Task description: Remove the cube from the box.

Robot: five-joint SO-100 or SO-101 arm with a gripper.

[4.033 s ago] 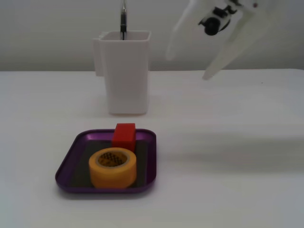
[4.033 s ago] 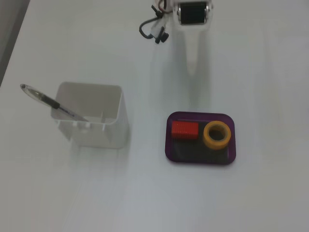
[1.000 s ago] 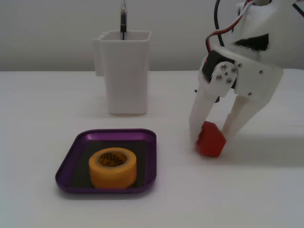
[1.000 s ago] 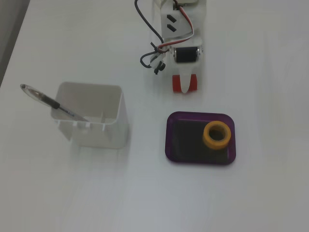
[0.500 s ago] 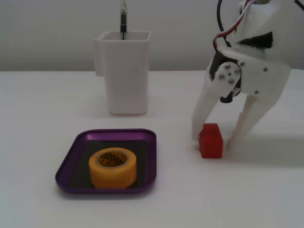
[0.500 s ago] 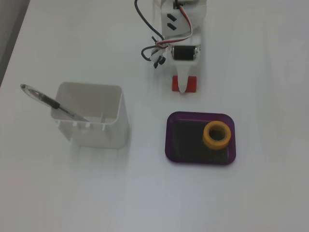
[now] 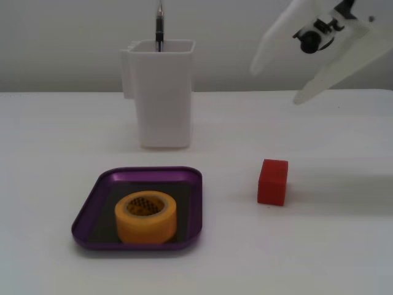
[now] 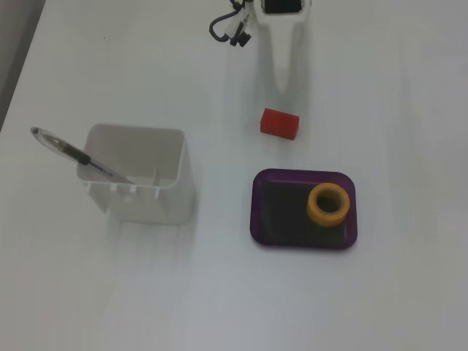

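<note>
The red cube (image 7: 272,182) stands on the white table, outside the box and to its right in a fixed view. It also shows in the other fixed view (image 8: 280,123), just above the box. The purple box (image 7: 88,212) (image 8: 257,212) holds only a yellow tape roll (image 7: 145,218) (image 8: 327,203). My white gripper (image 7: 275,86) is open and empty, raised above the table behind and to the right of the cube. In a fixed view from above my gripper (image 8: 282,95) has its fingertips close over the cube's far side, holding nothing.
A tall white container (image 7: 163,98) (image 8: 146,194) with a pen (image 7: 159,27) (image 8: 73,153) in it stands behind the box. Black cables (image 8: 228,29) hang by the gripper's wrist.
</note>
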